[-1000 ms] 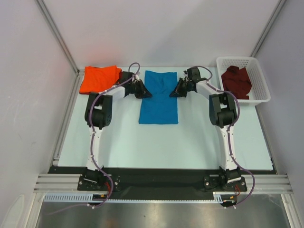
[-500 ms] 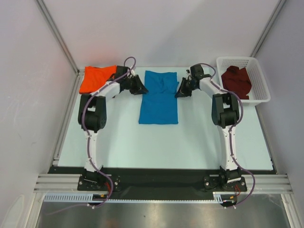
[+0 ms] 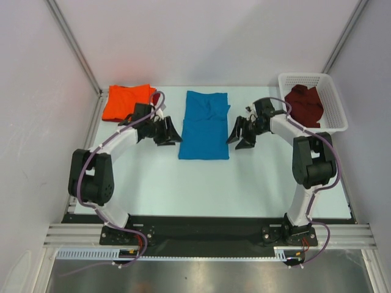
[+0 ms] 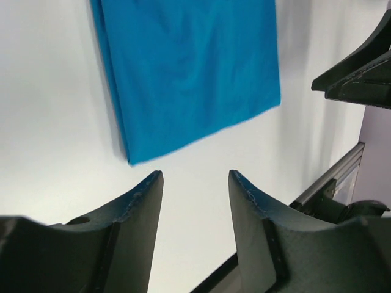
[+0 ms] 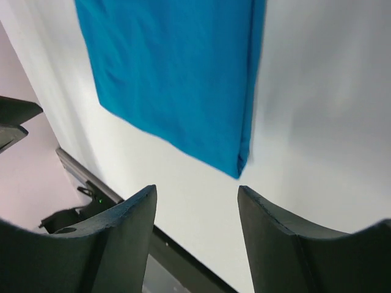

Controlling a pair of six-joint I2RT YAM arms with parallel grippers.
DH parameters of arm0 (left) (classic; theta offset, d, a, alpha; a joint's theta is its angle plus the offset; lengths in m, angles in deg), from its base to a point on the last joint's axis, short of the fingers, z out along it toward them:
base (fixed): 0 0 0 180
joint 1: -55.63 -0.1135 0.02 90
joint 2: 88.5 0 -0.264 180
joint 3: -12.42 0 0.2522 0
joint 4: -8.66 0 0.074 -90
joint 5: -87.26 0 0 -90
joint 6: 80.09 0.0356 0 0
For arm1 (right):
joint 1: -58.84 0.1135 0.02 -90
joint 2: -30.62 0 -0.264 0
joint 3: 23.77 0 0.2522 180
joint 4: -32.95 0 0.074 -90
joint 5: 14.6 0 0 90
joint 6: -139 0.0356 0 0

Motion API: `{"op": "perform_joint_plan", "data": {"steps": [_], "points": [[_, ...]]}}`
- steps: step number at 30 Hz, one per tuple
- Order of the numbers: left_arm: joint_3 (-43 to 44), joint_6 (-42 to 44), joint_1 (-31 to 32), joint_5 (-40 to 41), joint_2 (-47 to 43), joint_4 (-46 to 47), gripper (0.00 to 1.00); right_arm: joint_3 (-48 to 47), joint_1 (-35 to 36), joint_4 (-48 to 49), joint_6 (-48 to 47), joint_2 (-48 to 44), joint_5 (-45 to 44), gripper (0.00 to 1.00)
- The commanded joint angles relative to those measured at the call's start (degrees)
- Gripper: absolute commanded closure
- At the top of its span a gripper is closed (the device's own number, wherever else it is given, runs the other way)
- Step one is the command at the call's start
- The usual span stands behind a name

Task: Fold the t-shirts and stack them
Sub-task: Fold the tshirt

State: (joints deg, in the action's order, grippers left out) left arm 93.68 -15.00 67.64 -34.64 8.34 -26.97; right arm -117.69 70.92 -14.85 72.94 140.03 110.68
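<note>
A bright blue t-shirt (image 3: 205, 125) lies folded into a long rectangle in the middle of the table; it also fills the upper part of the left wrist view (image 4: 189, 67) and the right wrist view (image 5: 177, 73). An orange t-shirt (image 3: 125, 101) lies folded at the far left. A dark maroon t-shirt (image 3: 303, 105) sits in the white basket (image 3: 338, 116). My left gripper (image 3: 168, 133) (image 4: 195, 174) is open just left of the blue shirt, apart from it. On the shirt's right side my right gripper (image 3: 239, 135) (image 5: 197, 188) is open too, holding nothing.
The basket stands at the far right corner. Metal frame rails (image 3: 79, 152) border the table on the left and the near side. My two arms bow outward, the left elbow (image 3: 90, 177) and right elbow (image 3: 314, 162) near the table's sides.
Both grippers have opened and drawn back from the middle of the blue shirt toward its near end, a little outward. Both elbows have swung out to the sides.
</note>
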Motion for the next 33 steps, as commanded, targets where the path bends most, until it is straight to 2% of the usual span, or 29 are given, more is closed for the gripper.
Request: {"op": "perform_joint_plan", "data": {"steps": [1,5,9,18,26,33], "points": [[-5.9,1.0,-0.4,-2.2,-3.9,1.0,0.46,5.8,0.1,3.3,0.8,-4.6,4.1,0.38],[-11.9,-2.5,-0.5,-6.4,-4.0,6.4,0.43,10.7,0.4,6.4,2.4,-5.7,5.9,0.39],[-15.0,-5.1,-0.6,-5.8,-3.3,8.9,0.43,14.1,0.7,8.9,4.7,-6.1,4.7,0.41],[-16.6,-11.1,-1.3,-8.2,1.9,14.9,0.42,17.1,0.6,15.4,9.2,-2.0,4.8,0.43],[-15.2,-11.7,-1.4,-4.7,1.7,11.9,0.41,16.5,0.4,17.0,10.8,-0.5,5.1,0.43],[-13.9,-12.9,-1.9,-3.1,5.1,11.5,0.41,15.8,0.5,17.9,11.4,0.6,4.8,0.44]]}}
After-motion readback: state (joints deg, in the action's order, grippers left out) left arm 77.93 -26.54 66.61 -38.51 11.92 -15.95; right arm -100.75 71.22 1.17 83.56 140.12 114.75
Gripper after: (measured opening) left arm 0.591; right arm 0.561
